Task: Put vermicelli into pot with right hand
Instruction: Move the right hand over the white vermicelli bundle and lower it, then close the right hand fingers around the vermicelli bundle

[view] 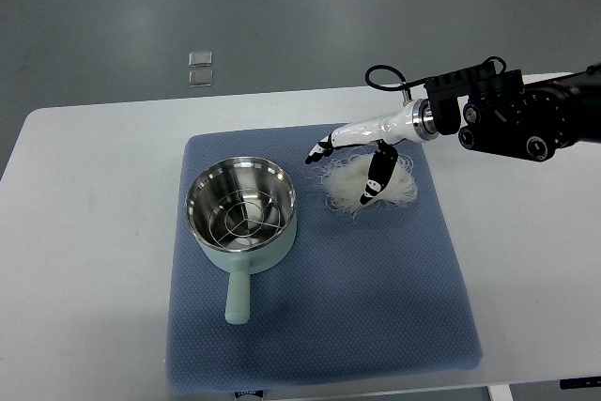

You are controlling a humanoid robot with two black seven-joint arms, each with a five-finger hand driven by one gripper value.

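White, wiry vermicelli (368, 185) lies in a loose nest on the blue mat (376, 307), at 3 o'clock from the pot (242, 216), just apart from it. My guess is light, springy and brittle: I'd scoop the whole clump from its middle, not pinch strands. My right hand (362, 152) sits over the nest, fingers spread, thumb dipping into it, nothing clamped. The pot is steel-lined, with only a wire rack inside and its handle at 6 o'clock.
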